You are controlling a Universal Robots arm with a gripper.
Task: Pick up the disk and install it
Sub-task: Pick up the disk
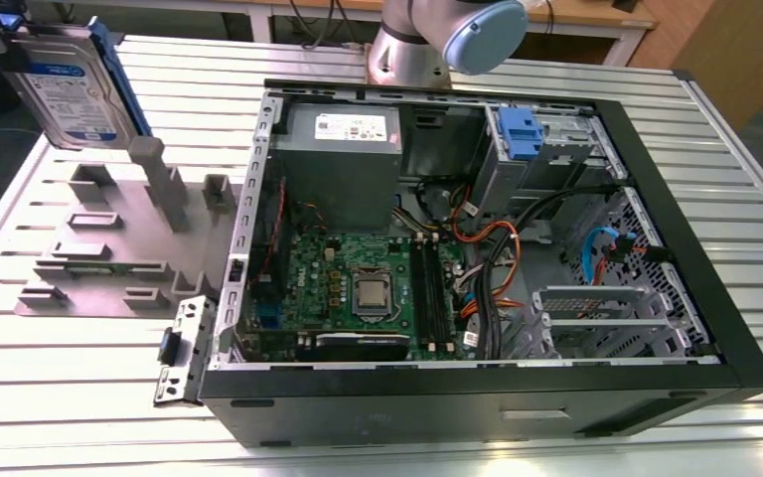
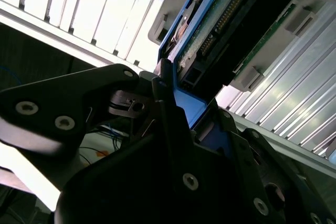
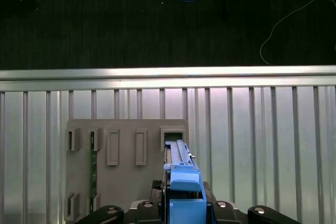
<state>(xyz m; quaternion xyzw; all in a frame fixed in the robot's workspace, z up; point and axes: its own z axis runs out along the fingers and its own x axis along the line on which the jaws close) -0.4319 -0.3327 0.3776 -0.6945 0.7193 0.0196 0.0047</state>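
Note:
The disk (image 1: 75,87) is a silver hard drive with a blue-and-white label and a blue carrier frame. It stands on edge at the exterior view's far left, over the back of the grey slotted holder (image 1: 110,243). My gripper (image 1: 8,28) is shut on its upper end. In the first wrist view the disk (image 3: 181,179) runs edge-on from my gripper (image 3: 182,205) toward an open slot in the holder (image 3: 126,161). The second wrist view shows the disk's circuit-board side (image 2: 231,19) clamped between my dark fingers (image 2: 163,103).
An open black computer case (image 1: 699,248) lies on the ribbed metal table (image 1: 76,397), with motherboard, cables and a grey power supply (image 1: 342,139) inside. A blue clip (image 1: 520,134) sits in the drive bay at the back. A green board (image 3: 93,163) stands in another holder slot.

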